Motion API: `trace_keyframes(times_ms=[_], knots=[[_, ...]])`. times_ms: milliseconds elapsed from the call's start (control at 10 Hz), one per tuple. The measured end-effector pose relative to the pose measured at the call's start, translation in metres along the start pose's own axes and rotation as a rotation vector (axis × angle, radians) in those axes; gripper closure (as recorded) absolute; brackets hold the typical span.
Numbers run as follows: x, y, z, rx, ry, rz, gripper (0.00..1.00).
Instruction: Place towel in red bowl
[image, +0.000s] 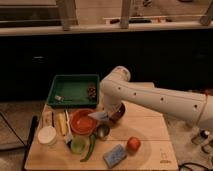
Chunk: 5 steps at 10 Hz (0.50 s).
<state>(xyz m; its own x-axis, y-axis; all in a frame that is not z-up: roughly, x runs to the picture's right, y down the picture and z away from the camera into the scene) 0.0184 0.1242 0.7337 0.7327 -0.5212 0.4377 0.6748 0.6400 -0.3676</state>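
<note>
The red bowl (81, 122) is a wide orange-red bowl on the wooden table, left of centre. The towel (98, 117), a small grey-blue cloth, hangs at the bowl's right rim under the end of my white arm. My gripper (105, 114) is mostly hidden by the wrist. It sits just right of the red bowl and is shut on the towel, holding it at the rim's edge.
A purple-maroon bowl (120, 112) sits just right of the gripper. A metal cup (103, 131), a blue sponge (115, 155) and an orange fruit (133, 144) lie in front. A green tray (74, 90) is at the back left. A white cup (47, 135) and a green cup (77, 145) stand at the left.
</note>
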Motion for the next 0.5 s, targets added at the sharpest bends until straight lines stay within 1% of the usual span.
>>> trace_keyframes(times_ms=[100, 400, 500], knots=[[-0.008, -0.007, 0.002, -0.003, -0.006, -0.016, 0.99], [-0.012, -0.008, 0.006, -0.015, -0.013, -0.034, 0.99], [-0.019, -0.015, 0.009, -0.014, -0.023, -0.048, 0.99]])
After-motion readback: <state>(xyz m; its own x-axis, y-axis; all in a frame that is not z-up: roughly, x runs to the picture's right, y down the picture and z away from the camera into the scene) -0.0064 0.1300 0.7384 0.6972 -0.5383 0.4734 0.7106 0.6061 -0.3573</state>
